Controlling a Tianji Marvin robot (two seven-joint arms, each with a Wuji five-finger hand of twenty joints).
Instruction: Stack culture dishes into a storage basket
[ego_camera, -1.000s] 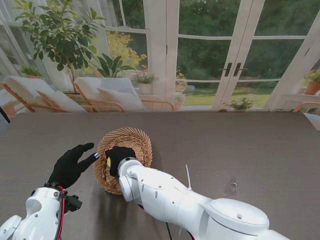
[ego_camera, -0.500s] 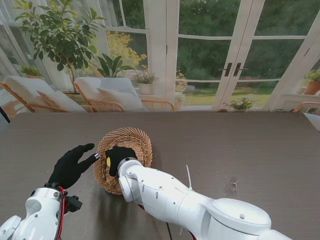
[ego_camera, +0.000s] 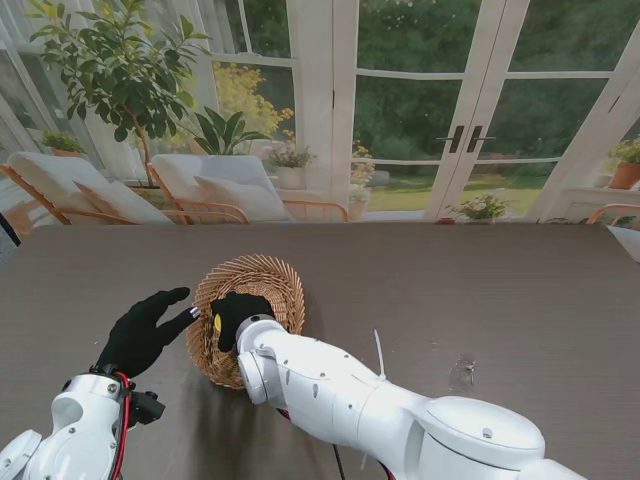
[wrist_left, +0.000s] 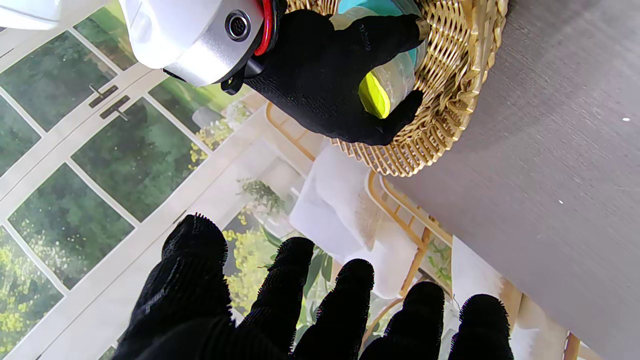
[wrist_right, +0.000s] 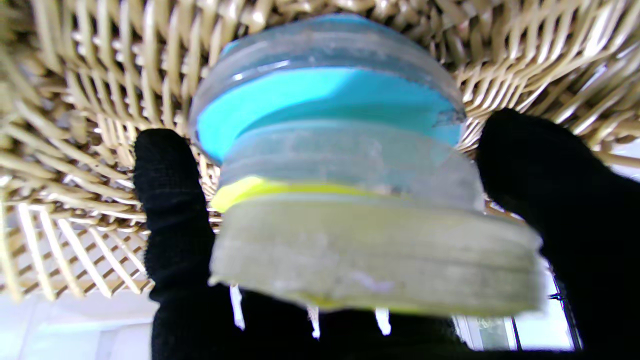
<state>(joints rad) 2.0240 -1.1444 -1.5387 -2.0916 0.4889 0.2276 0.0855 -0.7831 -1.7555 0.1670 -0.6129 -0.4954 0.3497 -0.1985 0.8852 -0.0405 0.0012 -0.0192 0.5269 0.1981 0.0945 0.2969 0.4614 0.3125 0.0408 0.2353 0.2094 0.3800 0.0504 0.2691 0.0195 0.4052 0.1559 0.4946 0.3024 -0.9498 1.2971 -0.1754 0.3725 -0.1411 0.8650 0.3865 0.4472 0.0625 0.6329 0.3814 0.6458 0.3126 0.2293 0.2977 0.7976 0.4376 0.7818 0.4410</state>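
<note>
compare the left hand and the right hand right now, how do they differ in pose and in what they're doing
The right hand is inside the wicker basket, fingers curled around stacked culture dishes, one blue, one yellow. The left hand holds nothing, its fingers spread.

The right hand reaches across from the right; the left hand sits outside the basket, on its left, fingertips near the rim.

Both wear black gloves.

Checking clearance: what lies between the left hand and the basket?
Only bare table: in the stand view, the open left hand hovers beside the basket rim.
</note>
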